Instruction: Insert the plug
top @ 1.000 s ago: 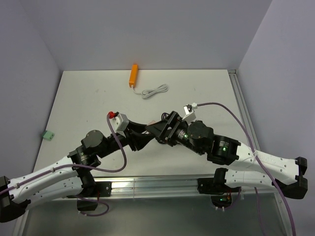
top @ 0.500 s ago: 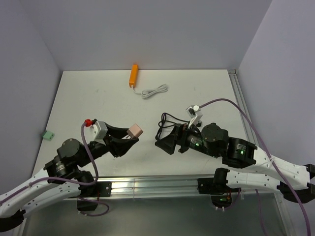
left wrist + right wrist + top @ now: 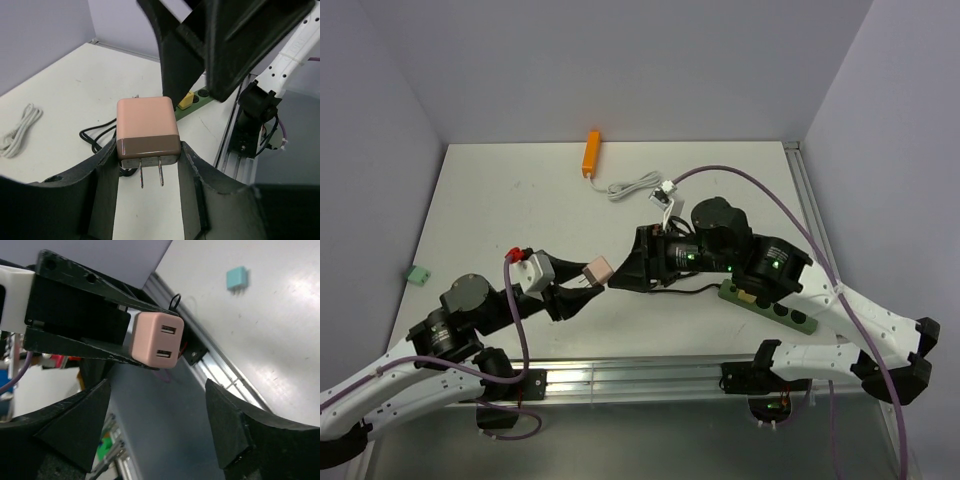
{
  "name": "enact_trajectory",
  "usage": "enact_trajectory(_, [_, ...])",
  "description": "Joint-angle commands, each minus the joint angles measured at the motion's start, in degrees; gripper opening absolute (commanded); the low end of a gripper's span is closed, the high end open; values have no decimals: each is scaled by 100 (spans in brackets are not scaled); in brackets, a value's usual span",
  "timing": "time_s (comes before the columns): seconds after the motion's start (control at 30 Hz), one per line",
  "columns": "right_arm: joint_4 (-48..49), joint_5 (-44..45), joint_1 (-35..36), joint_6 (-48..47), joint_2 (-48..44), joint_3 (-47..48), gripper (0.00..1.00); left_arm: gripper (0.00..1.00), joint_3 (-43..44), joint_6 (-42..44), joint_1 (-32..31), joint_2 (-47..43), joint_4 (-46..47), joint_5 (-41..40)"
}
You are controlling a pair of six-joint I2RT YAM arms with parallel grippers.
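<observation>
My left gripper (image 3: 586, 283) is shut on a pink and brown plug (image 3: 597, 270), held above the table's front middle. In the left wrist view the plug (image 3: 147, 131) sits between my fingers (image 3: 102, 175) with its two prongs toward the camera. My right gripper (image 3: 623, 277) is open and empty, its fingertips facing the plug from the right, a short gap away. In the right wrist view the plug (image 3: 156, 340) shows two USB ports, above my open gripper (image 3: 157, 425). The green power strip (image 3: 767, 303) lies on the table under my right arm, and it also shows in the left wrist view (image 3: 196, 96).
A black cable (image 3: 675, 290) runs from the strip. An orange block (image 3: 591, 153) with a coiled white cable (image 3: 635, 185) lies at the back. A small teal block (image 3: 417, 273) lies at the table's left edge. A metal rail (image 3: 640, 375) runs along the front.
The two grippers were together at the centre, then drew apart. My right arm has since risen and swung back left, uncovering the power strip. My left gripper has carried the plug slightly right.
</observation>
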Motion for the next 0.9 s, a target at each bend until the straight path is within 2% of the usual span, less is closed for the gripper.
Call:
enact_trajectory(0.0, [449, -1289, -395, 357, 53, -68, 81, 0, 271, 511, 3, -56, 153, 304])
enact_trajectory(0.17, [722, -2246, -713, 366, 246, -208, 75, 0, 271, 592, 3, -91, 117, 752])
enact_trajectory(0.37, [1162, -3003, -871, 436, 483, -288, 69, 0, 236, 628, 3, -65, 109, 1034])
enact_trajectory(0.63, [1189, -3242, -871, 463, 844, -261, 53, 0, 209, 636, 3, 6, 126, 1069])
enact_trajectory(0.87, [1565, -3435, -924, 682, 853, -278, 52, 0, 139, 628, 3, -82, 153, 1113])
